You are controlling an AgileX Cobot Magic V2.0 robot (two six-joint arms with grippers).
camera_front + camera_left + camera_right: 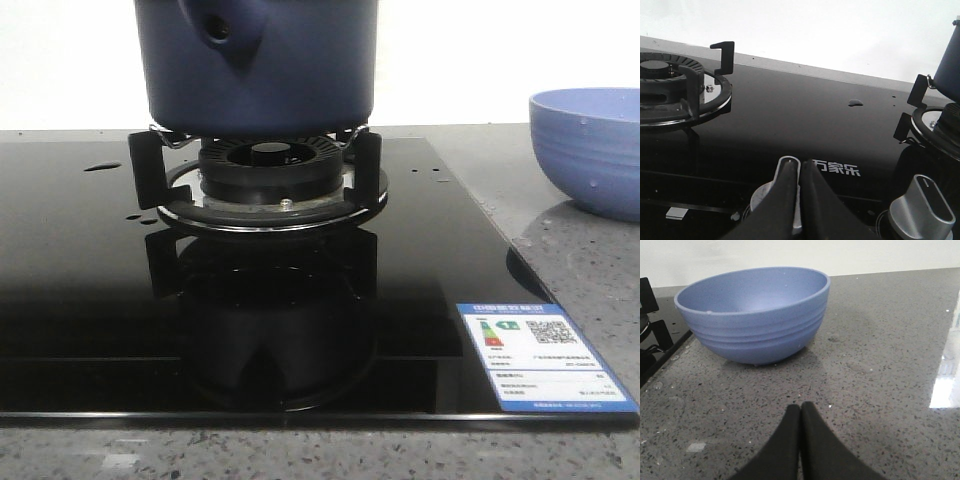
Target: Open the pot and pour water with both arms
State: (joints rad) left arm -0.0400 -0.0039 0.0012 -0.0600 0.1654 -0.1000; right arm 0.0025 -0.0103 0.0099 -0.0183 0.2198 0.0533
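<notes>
The dark navy pot (256,70) stands on the burner's pan supports (268,180) at the back of the black glass hob. Its side stub with a round hole (218,30) faces the camera, and its top is cut off by the frame. In the left wrist view only the pot's edge (948,65) shows. Water shows as a small puddle (855,103) and drops (101,167) on the glass. My left gripper (799,164) is shut, low over a silver knob (771,192). My right gripper (801,407) is shut above the granite counter. Neither gripper appears in the front view.
A light-blue ribbed bowl (755,315) sits on the speckled counter right of the hob (590,150), ahead of my right gripper. A second burner (665,85) lies at the hob's left. Another silver knob (922,210) and an energy label (545,358) are near the front edge.
</notes>
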